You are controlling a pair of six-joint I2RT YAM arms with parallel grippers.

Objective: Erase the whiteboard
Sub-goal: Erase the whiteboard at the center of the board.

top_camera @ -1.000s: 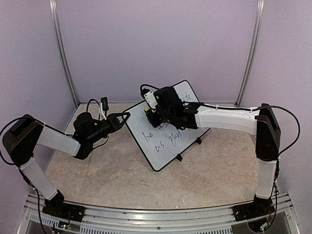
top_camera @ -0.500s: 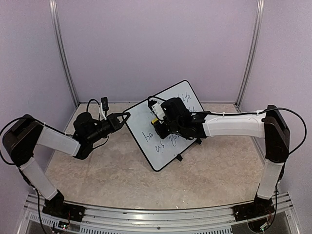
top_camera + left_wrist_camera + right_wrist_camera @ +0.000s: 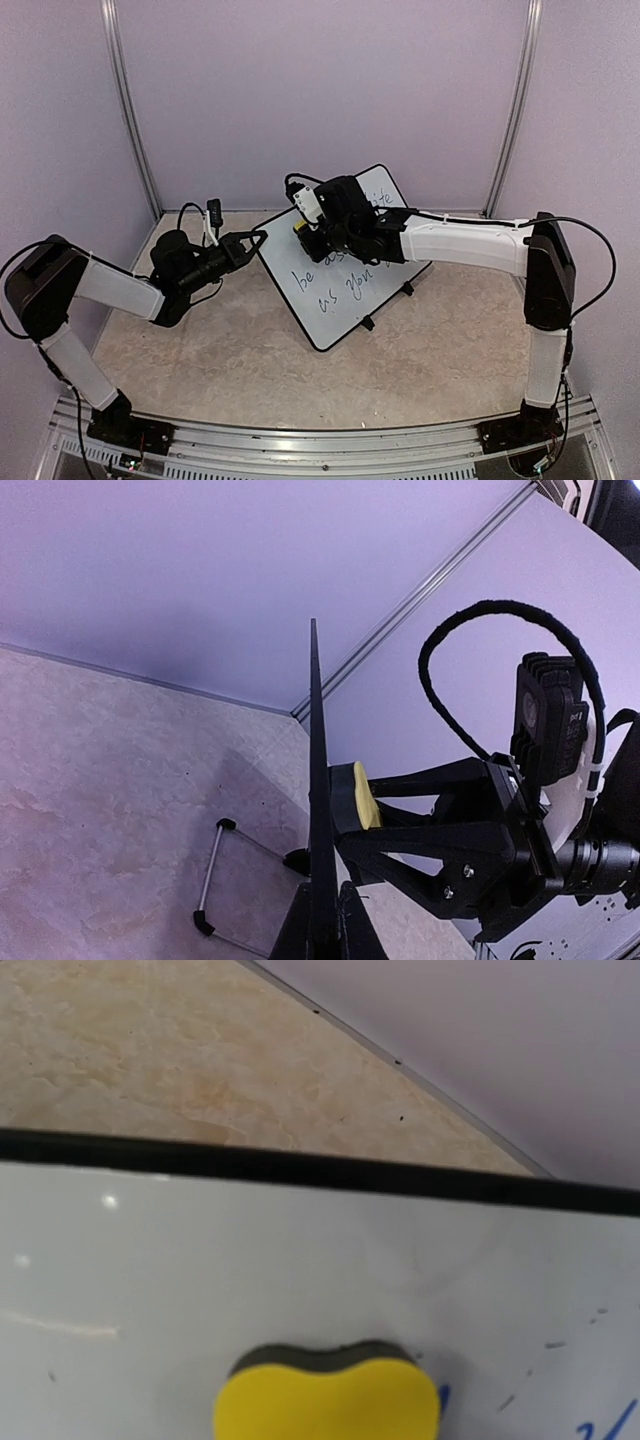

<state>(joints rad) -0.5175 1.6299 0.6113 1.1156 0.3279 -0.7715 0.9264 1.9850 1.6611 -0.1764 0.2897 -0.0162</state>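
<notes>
**A:** Right gripper (image 3: 303,232) has slid back up from the middle of the large, thin white whiteboard with a black rim (image 3: 330,322) to its far-left part. Nothing else moved.

**B:** Holding what?

**A:** Its fingers are partly closed on a small yellow sponge block with dark backing (image 3: 325,1400), pressed flat against the writing face.

**B:** And the board?

**A:** It leans tilted on its silver wire stand (image 3: 208,875), mid-way across the beige marbled tabletop (image 3: 200,340). Left gripper (image 3: 260,237) is fully closed, pinching the left corner edge.

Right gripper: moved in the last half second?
Yes. The right gripper slid up-left across the whiteboard, toward its left corner; the board itself stayed put.
</notes>
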